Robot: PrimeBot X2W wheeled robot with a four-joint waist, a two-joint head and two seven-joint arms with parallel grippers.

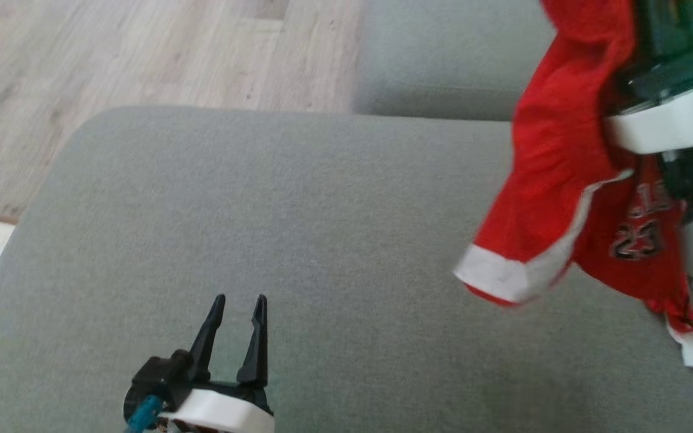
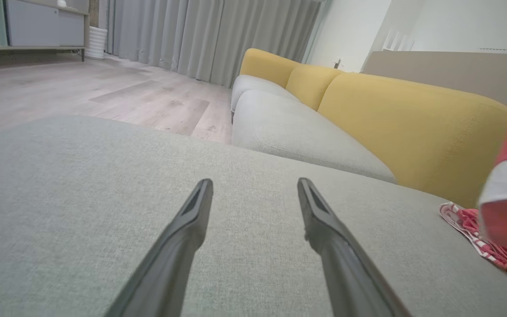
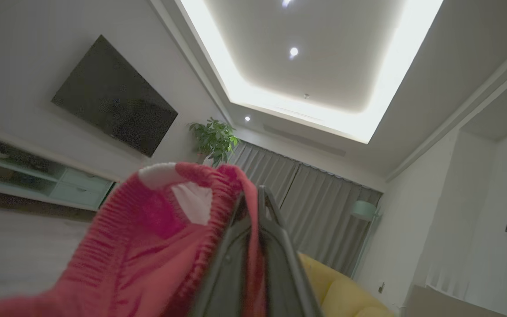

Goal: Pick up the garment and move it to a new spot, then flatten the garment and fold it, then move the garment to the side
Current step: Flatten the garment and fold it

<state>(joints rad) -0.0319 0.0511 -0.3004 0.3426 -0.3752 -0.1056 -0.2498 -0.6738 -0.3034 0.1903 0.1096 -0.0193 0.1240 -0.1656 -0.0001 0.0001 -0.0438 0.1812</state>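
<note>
**Item:** garment (image 1: 554, 180). Red jersey, white trim, dark numerals.
**Location:** hanging above the grey sofa cushion (image 1: 298, 228) at the right of the head view. The white-banded hem is lowest and appears clear of the cushion. It is held high, by my judgement so that it drapes free and can be carried to a new spot without dragging.

**Right tool** (image 3: 253, 193): fingers pressed together with a ribbed red edge of the garment pinched between them. It points up toward the ceiling.

**Left tool** (image 1: 240, 299): fingers spread wide, nothing in them. It sits low over bare cushion, well apart from the garment, probably ready to take a second corner for flattening.

**View notes:**
- The right wrist view gives the pinch itself, which the head view hides behind cloth.
- The left wrist view adds a pink striped cloth (image 2: 469, 224) lying on the cushion near the yellow backrest (image 2: 412, 119).
</note>
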